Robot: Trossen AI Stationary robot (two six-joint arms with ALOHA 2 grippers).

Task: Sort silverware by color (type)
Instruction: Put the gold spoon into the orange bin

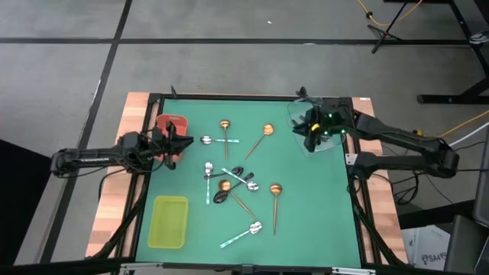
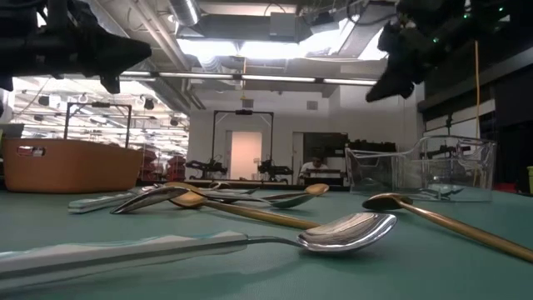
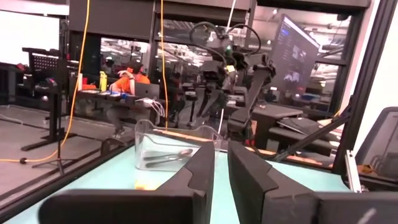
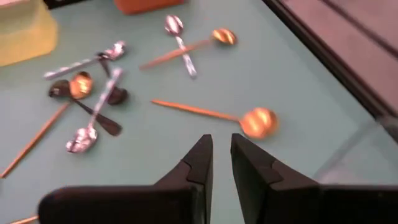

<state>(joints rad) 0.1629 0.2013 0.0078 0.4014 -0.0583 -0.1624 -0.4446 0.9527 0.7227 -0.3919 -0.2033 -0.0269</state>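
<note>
Table (image 1: 321, 229): spoons (image 1: 229, 183) scattered mid-table, none sorted but seemingly one in clear tray (image 1: 306, 114) | Right hand (image 4: 221, 155): above that tray, nearly closed, empty; take the gold spoon (image 4: 249, 118) by mid-handle | Left hand (image 3: 221, 168): beside red tray (image 1: 173, 126), narrow gap, empty.

Copper, black and mint-handled spoons (image 1: 233, 183) lie scattered flat mid-table, some crossing.
</note>
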